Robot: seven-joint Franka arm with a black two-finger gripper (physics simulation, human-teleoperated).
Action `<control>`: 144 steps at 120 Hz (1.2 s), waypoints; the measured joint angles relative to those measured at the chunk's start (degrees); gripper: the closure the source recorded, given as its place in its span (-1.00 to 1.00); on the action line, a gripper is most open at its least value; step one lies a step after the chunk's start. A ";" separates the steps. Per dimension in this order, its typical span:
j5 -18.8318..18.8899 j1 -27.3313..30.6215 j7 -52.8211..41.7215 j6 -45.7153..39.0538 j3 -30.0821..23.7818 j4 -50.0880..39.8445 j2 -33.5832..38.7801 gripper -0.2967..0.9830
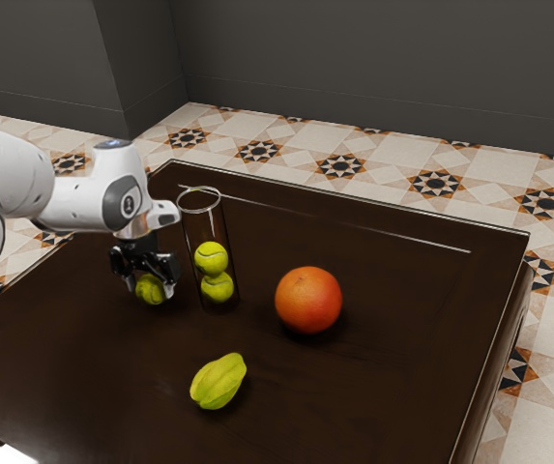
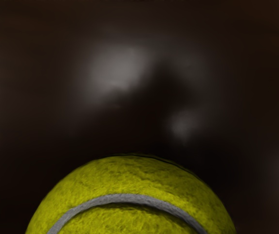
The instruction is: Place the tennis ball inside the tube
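Low over the table, the black gripper [image 1: 147, 275] is around a yellow-green tennis ball [image 1: 150, 289]; whether it grips the ball I cannot tell. The same ball [image 2: 132, 197], with its grey seam, lies large at the wrist view's lower edge. Just beside the gripper, toward the exterior view's right, a clear tube [image 1: 192, 230] stands upright with its round rim at the top. Inside the tube are two tennis balls, an upper ball [image 1: 211, 257] resting on a lower ball [image 1: 217, 288].
An orange grapefruit-like fruit [image 1: 308, 300] sits on the dark table [image 1: 383, 387], farther toward the exterior view's right than the tube. A yellow-green star fruit [image 1: 218, 381] lies nearer that camera. The table's raised far edge [image 1: 354, 198] runs behind the tube.
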State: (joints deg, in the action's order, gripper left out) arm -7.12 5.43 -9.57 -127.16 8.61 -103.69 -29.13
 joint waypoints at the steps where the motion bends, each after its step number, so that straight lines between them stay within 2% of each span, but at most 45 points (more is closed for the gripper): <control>1: -0.03 0.01 -0.11 0.00 0.00 0.03 -0.06 -0.54; 39: -1.59 0.51 -3.56 -0.08 0.00 0.21 -1.30 -0.53; 66: -1.53 0.46 -5.44 -0.05 0.00 0.22 -1.16 -0.23; 91: -1.37 0.21 -6.51 -0.07 0.04 0.22 -0.70 -0.14; 101: -1.12 -0.43 -6.68 -0.09 0.07 -0.02 1.53 -0.10; 113: -0.33 -1.50 -6.37 0.73 0.17 -1.78 7.98 -0.04; 130: 3.46 -2.96 -4.16 5.64 0.10 -2.10 18.72 -0.02; 144: 6.53 -4.48 -1.73 10.63 -0.98 1.61 23.16 -0.01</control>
State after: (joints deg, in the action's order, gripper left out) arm -0.59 0.96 -11.30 -116.53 7.63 -102.08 -5.97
